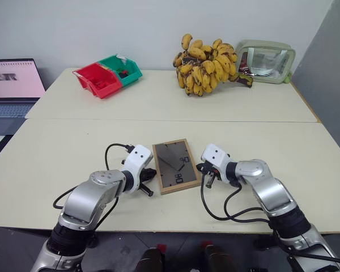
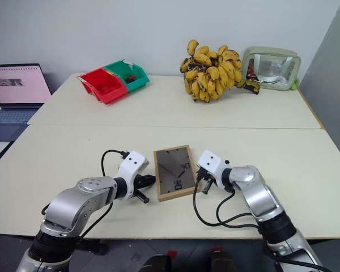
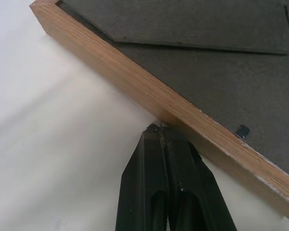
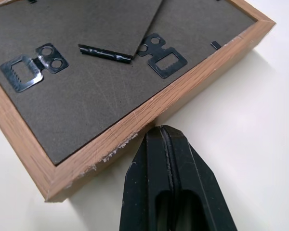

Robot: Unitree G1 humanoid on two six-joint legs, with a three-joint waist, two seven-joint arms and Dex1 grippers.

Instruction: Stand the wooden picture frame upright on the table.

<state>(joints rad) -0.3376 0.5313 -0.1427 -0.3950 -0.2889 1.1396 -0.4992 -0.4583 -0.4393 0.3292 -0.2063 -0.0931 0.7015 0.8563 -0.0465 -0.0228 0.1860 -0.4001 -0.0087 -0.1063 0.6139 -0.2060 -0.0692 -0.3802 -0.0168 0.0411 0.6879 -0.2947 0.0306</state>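
Since it lies flat, back up, on the table (image 1: 56,153) between both grippers, the frame (image 1: 175,165) must be tipped up by its wood border. Stiff, light, probably glass-fronted: fragile, likely to slide on the smooth top. Left gripper (image 3: 160,129), fingers together, touches one long side; right gripper (image 4: 160,129), fingers together, sits at the opposite side. Near table edge close behind frame; open room beyond it.

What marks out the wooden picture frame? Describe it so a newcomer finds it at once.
Start at the cream table and look to its near half, this side of the seam. Between the shut left hand and shut right hand lies the wooden picture frame, flat and back-up. It alone has a light wood border around dark grey backing.
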